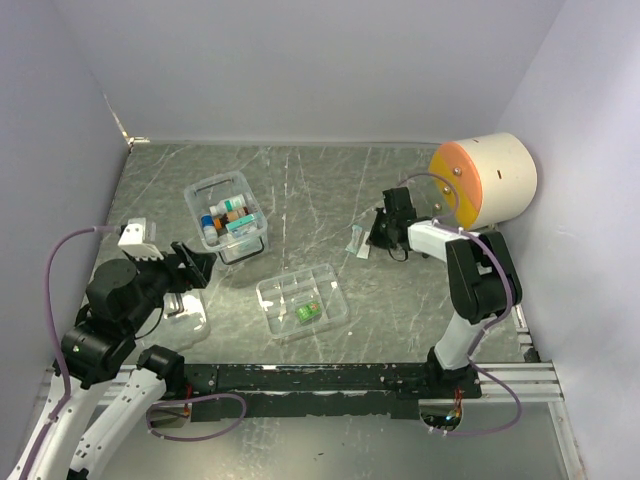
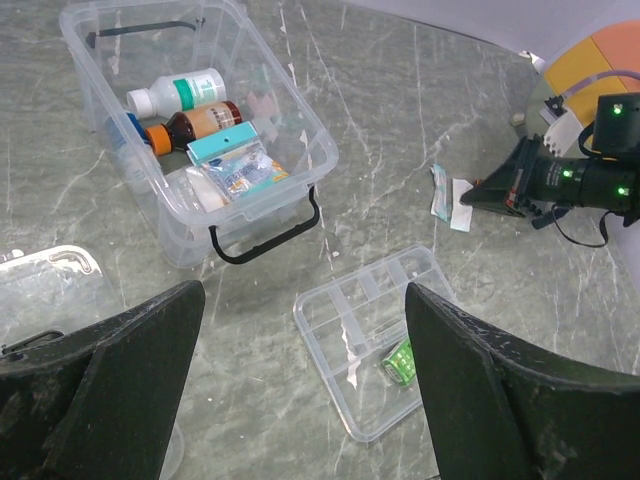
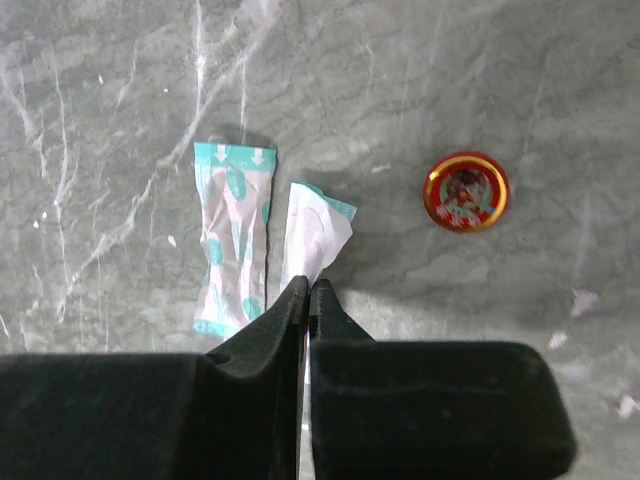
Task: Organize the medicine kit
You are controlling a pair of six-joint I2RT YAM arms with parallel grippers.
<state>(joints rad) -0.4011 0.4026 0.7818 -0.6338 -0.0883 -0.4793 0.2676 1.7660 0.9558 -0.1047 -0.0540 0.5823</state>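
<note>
Clear plastic box (image 2: 190, 235), divided tray (image 2: 345, 310), creased sachet (image 3: 315, 230) in right jaws

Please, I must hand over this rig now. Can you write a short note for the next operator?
Left gripper: open, empty, by the clear lid.
Right gripper: shut on the middle of the small packet, which lies on the table.
Done: bottles and sachets are in the open box; one green item is in the divided tray, which lies outside the box.
Left: small packet, long packet and round red tin lie loose; tray and lid are not yet fitted.
</note>
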